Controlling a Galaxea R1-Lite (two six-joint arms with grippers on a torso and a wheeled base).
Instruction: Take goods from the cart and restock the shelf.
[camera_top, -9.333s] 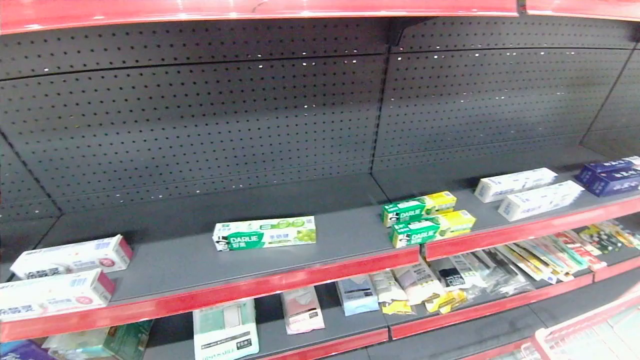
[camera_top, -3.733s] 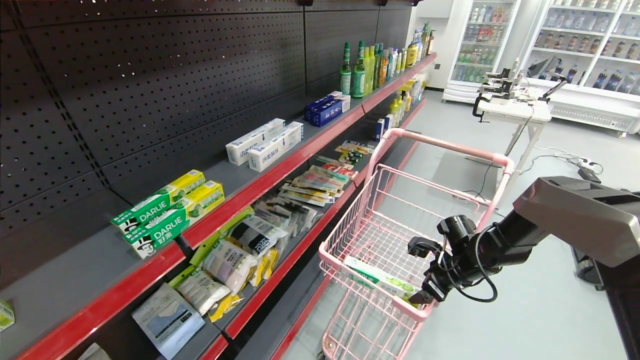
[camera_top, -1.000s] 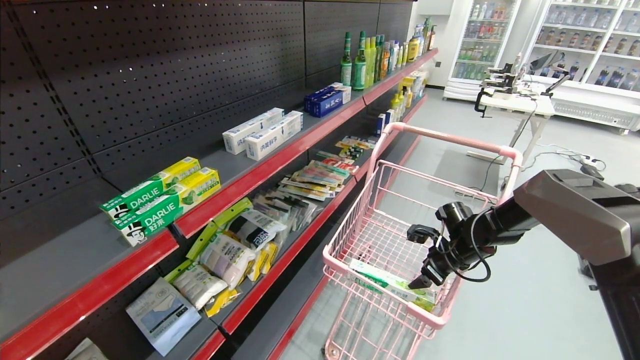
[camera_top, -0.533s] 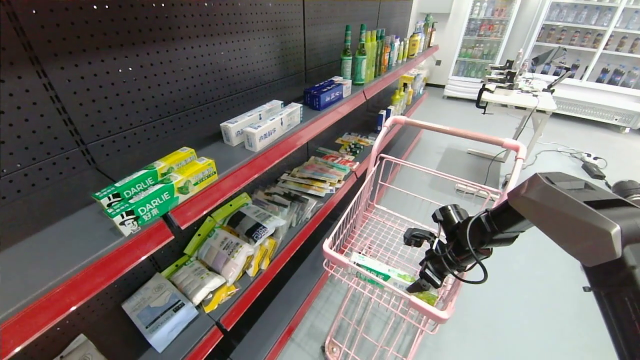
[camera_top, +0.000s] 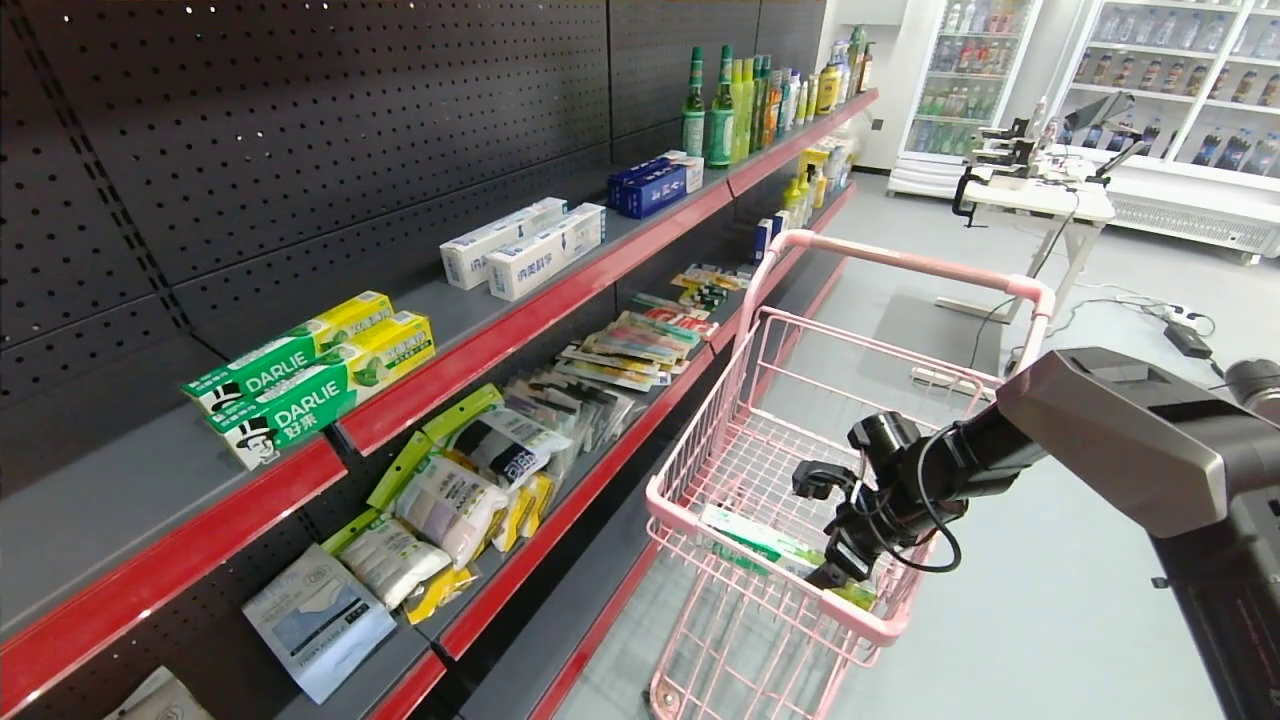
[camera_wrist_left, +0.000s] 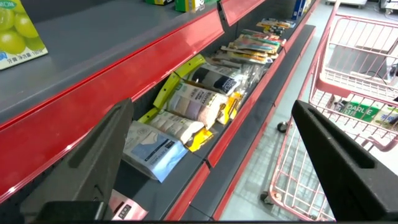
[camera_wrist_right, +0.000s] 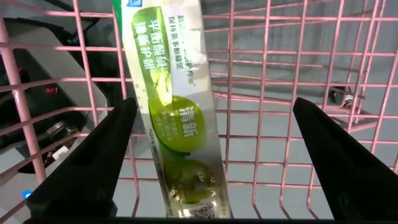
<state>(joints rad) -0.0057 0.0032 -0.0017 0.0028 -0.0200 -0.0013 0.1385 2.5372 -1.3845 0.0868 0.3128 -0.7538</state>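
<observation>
Shop aisle, pink cart (camera_top: 900, 262): the pick is judged underway. The right hand (camera_top: 828, 572) is held wide over the toothpaste box (camera_wrist_right: 175, 115); lowering and closing are called for.

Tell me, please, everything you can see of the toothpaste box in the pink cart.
The toothpaste box is a long, slim carton, white and green, with green grapes pictured near one end and print along its face. It lies flat on the wire floor of the pink cart, at the end away from the handle. The open right pincer hangs just above it, one finger each side; contact cannot be told.
</observation>
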